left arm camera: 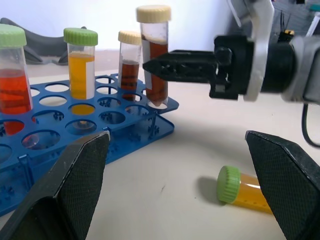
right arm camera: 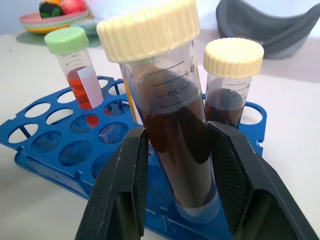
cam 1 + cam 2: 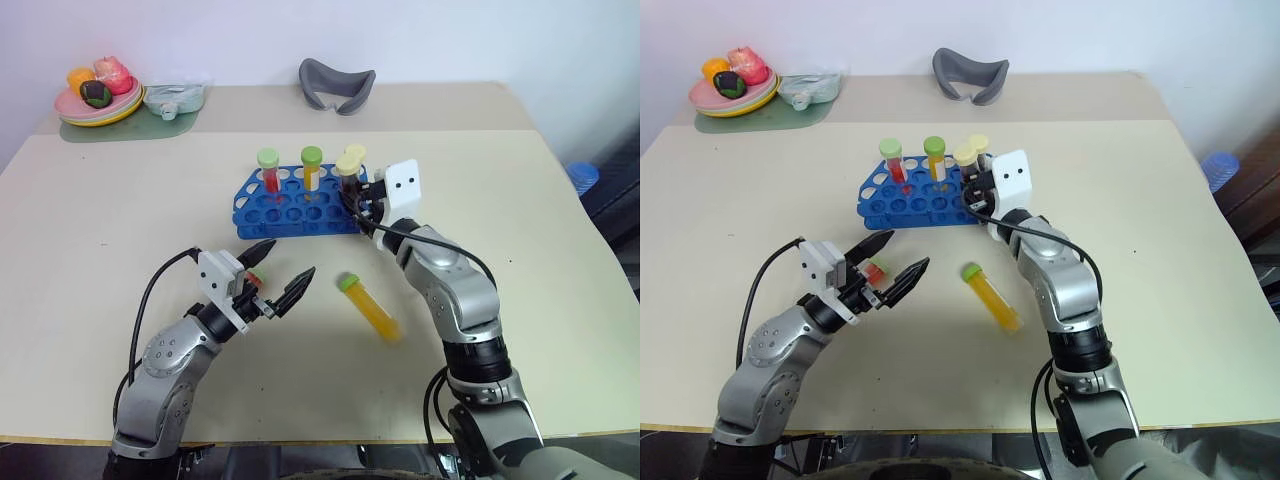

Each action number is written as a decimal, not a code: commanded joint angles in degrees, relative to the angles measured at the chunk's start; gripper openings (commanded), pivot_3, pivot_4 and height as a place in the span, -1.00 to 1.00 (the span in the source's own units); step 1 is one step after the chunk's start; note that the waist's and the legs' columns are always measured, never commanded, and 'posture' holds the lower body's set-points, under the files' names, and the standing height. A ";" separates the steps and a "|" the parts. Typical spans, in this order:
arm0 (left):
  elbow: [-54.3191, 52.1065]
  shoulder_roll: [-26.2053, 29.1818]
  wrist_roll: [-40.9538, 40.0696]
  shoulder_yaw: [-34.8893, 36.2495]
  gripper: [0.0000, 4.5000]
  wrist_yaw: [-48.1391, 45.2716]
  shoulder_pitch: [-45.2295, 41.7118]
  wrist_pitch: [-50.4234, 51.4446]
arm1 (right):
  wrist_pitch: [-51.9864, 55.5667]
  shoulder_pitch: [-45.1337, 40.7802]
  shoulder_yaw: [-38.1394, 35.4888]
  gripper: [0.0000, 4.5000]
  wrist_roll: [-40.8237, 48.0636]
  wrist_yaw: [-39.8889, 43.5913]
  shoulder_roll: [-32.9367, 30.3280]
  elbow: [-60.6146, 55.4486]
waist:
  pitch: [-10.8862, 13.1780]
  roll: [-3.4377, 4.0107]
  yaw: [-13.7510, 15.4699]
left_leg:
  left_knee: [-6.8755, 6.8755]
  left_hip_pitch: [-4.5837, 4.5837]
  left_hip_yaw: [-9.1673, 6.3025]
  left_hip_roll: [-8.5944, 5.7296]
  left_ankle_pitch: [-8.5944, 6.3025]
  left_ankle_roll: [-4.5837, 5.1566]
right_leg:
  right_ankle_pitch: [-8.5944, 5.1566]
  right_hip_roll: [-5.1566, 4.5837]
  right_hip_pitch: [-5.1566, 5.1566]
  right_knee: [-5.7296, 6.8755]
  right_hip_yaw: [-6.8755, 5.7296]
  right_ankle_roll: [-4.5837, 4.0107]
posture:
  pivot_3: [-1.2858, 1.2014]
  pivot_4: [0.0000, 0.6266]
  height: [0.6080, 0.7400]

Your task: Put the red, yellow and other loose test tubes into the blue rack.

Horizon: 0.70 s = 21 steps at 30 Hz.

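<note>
Fingers, right gripper (image 2: 175,185): clenched on a dark brown tube (image 2: 172,120) with cream cap, gripped on both sides at mid-body below the graduations; the tube stands upright, its base at a hole near the end of the blue rack (image 3: 290,208), though how far it has dropped in is not clear.

Fingers, left gripper (image 3: 282,276): spread wide, grasping nothing, hovering above the table (image 3: 100,260) on the near side of the rack.

Item, loose: yellow-orange tube (image 3: 368,306) with green cap, lying on its side on the table, between the two arms, just beyond and beside the left fingertips, apart from the rack.

Container, blue rack, contents: red tube (image 3: 269,170) with pale green cap and white label; yellow-orange tube with green cap (image 3: 311,167); a second dark brown tube (image 2: 231,82) with cream cap, just behind the one in the right fingers. Most holes stand vacant.

Handling, judged: tubes rigid, smooth plastic, light even when filled; round walls likely to roll on the table and slip under a shallow pinch. Best taken across the body near the middle, clear of the cap. The lying tube needs tipping upright before seating.

Other: plate of toy food (image 3: 98,92) and a grey curved object (image 3: 337,84), far beyond the rack.
</note>
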 commanded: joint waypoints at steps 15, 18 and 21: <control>-2.42 1.41 -1.00 1.30 1.00 -0.28 -0.02 -0.24 | -7.62 2.73 -0.21 -0.17 -2.32 2.59 -1.77 -1.49 | 0.00 0.01 0.09 | -0.02 0.00 0.00 0.00 0.00 0.00 | 0.00 0.00 -0.01 0.00 0.00 0.00 | 0.03 -0.52 1.00; -3.04 3.38 -2.33 3.92 1.00 -0.44 -0.16 1.00 | -5.39 5.33 -2.26 -0.17 0.20 7.32 -6.81 -6.94 | 0.01 0.00 0.24 | -0.04 -0.03 -0.01 0.00 0.00 0.00 | 0.00 -0.01 0.00 -0.07 -0.02 0.00 | 0.03 -0.52 1.00; -3.23 5.19 -3.59 5.60 1.00 -0.91 -0.36 1.90 | -1.60 7.34 -4.87 -0.17 3.60 12.04 -12.48 -11.73 | 0.01 0.00 0.14 | -0.02 -0.04 -0.01 -0.01 0.00 0.00 | 0.00 -0.01 0.01 -0.07 -0.02 0.00 | 0.03 -0.52 1.00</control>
